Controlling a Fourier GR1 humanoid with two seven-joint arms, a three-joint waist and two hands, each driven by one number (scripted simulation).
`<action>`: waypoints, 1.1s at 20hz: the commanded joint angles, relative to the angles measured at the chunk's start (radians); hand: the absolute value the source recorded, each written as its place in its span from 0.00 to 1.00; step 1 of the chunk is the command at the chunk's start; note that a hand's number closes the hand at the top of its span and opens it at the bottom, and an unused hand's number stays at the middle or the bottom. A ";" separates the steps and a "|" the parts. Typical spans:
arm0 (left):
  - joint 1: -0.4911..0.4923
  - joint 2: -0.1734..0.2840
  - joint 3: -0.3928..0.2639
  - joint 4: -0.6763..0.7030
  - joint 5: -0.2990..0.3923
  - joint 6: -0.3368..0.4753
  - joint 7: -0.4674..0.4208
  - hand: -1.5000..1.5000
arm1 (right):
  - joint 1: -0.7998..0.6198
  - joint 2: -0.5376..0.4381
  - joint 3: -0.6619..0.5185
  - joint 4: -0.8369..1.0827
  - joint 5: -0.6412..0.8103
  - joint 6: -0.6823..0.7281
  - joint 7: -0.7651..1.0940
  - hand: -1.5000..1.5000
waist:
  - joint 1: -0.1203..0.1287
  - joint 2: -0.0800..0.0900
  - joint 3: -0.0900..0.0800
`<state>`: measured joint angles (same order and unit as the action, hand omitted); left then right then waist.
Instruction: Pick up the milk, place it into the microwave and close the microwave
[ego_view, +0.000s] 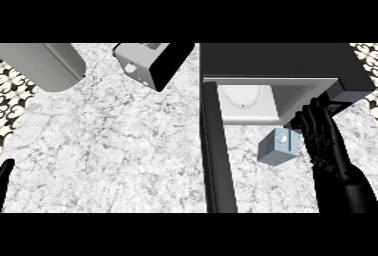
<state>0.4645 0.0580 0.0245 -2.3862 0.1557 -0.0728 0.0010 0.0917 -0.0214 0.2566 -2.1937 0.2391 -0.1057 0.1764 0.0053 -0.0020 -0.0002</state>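
Marble counter (111, 150); left hand (6, 172) mostly cut off (lower-left edge).

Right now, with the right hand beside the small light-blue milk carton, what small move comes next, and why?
Probably curl the black right hand round the small light-blue milk carton. Its fingers are straight beside the carton, which stands on the marble counter in front of the black microwave's open white cavity, not yet held.
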 joint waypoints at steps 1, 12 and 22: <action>0.065 -0.011 0.009 -0.020 0.027 -0.040 -0.015 0.00 | 0.118 -0.032 -0.041 0.085 -0.076 0.034 -0.185 0.00 | -0.001 0.000 0.001; 0.168 -0.050 0.074 -0.051 0.070 -0.138 -0.072 0.00 | 0.038 -0.020 -0.180 0.286 -0.131 0.026 -0.223 0.00 | 0.002 0.000 0.000; 0.232 -0.057 0.160 -0.057 0.129 -0.219 -0.126 0.00 | 0.028 -0.043 -0.286 0.533 -0.144 0.018 -0.411 0.00 | 0.004 0.000 0.000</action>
<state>0.6634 0.0107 0.1464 -2.3971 0.2222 -0.2607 -0.0952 0.1221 -0.0429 0.0138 -1.7101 0.1190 -0.1034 -0.1964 0.0095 -0.0014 0.0004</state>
